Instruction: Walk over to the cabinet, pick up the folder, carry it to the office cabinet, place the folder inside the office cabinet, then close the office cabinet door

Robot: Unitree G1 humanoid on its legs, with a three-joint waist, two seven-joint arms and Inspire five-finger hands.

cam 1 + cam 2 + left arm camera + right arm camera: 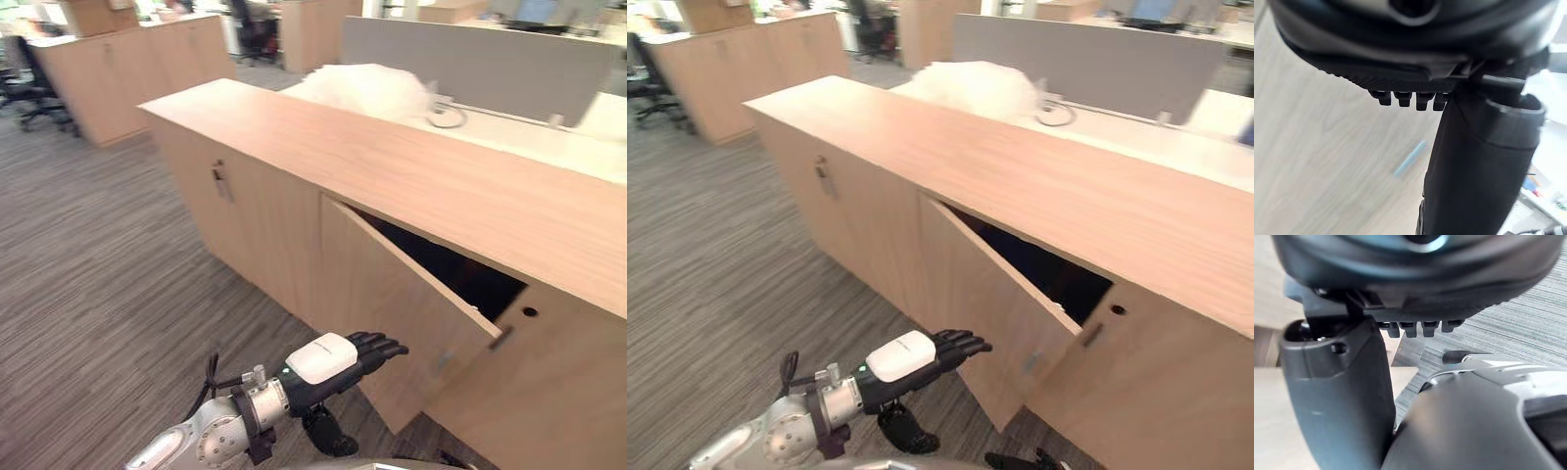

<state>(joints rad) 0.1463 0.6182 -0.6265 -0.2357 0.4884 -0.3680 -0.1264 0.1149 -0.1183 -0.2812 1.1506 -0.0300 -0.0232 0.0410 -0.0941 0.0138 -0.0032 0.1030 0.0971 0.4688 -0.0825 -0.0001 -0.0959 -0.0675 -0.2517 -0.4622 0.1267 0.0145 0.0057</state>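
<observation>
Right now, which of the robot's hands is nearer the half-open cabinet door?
Left. The left hand reaches straight fingers to the cabinet door; the right hand hangs low, farther back from it.

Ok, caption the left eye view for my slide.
Left hand, fingers straight, held out toward the half-open cabinet door, grey carpet below.

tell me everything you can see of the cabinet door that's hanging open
The cabinet door is a flat panel of light wood-look board. It stands ajar, hinged along its left edge, with its free edge swung out toward the robot, so a wedge of dark interior shows behind its top. A small grey handle sits near the top of the free edge. The left hand reaches toward the outer face with straight fingers; whether they touch it cannot be told.
</observation>
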